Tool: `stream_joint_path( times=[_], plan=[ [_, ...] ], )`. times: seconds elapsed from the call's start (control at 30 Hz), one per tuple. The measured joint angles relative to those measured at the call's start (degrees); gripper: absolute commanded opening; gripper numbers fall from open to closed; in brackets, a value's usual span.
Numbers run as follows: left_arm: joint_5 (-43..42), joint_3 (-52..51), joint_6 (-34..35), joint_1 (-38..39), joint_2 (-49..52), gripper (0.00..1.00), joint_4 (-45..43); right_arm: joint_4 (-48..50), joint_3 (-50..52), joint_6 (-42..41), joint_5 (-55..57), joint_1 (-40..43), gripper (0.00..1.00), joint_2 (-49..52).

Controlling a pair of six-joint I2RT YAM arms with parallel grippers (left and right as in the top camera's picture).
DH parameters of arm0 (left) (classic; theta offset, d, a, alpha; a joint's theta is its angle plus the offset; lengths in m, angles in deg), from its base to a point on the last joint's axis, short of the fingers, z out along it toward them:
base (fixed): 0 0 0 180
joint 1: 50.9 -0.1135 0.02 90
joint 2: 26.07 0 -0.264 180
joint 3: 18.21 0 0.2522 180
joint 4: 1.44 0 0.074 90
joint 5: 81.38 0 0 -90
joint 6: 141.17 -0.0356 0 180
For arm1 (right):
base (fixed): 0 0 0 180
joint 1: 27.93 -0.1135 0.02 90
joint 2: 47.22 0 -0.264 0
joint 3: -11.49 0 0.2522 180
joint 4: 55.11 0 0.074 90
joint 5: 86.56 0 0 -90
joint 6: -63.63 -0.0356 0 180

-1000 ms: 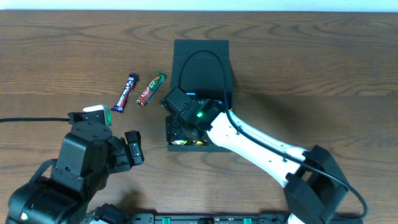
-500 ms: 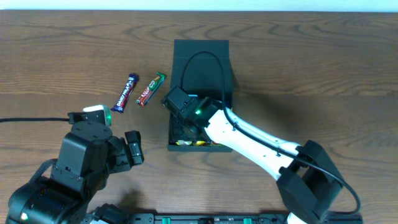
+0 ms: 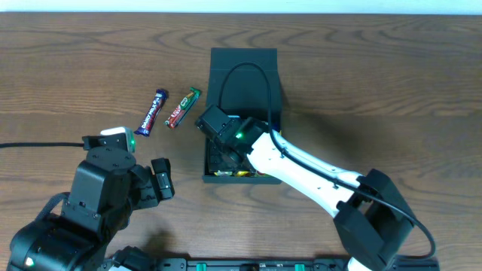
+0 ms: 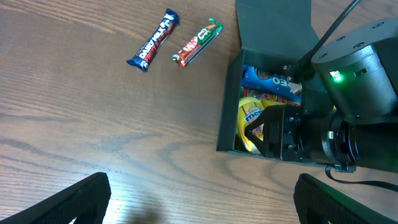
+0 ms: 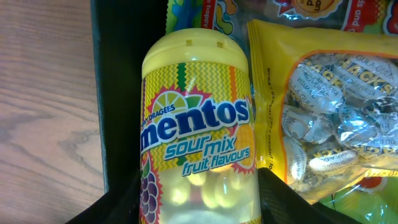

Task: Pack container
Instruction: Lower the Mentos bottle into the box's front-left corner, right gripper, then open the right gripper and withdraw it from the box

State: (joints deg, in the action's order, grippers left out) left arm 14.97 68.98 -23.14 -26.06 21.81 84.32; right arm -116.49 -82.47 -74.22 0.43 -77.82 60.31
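Observation:
The dark container point(image 3: 213, 90) stands open mid-table, its flap lid point(image 3: 242, 66) folded back. My right gripper point(image 3: 222, 158) reaches into its near-left part. In the right wrist view the gripper point(image 5: 200, 190) is shut on a yellow Mentos bottle point(image 5: 198, 118), a finger point(image 5: 118, 199) pressing each side, next to the container's left wall point(image 5: 115, 93). The left wrist view shows the container point(image 4: 227, 112) with the Mentos bottle point(image 4: 249, 115) and a blue packet point(image 4: 267, 79) inside. My left gripper point(image 3: 162, 181) is open and empty over bare wood point(image 4: 199, 205).
A blue chocolate bar point(image 3: 151, 112) and a red-green bar point(image 3: 183, 107) lie on the table left of the container. A yellow bag of foil-wrapped sweets point(image 5: 329, 106) fills the box to the right of the bottle. A black cable point(image 3: 30, 144) runs at the far left.
My right gripper has shifted slightly to the right, in from the container's left wall, then stopped. The left arm has not moved.

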Motion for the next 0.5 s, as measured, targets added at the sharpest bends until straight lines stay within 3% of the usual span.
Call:
stream_joint_path(
  times=[0.1,0.5],
  plan=[
    [0.00,0.00,0.00,0.00,0.00,0.95,0.02,0.63,0.00,-0.68,1.20,-0.70,0.09,0.02],
    [0.00,0.00,0.00,0.00,0.00,0.95,0.07,3.72,0.00,-4.17,6.88,-2.75,0.01,0.63]
  ],
)
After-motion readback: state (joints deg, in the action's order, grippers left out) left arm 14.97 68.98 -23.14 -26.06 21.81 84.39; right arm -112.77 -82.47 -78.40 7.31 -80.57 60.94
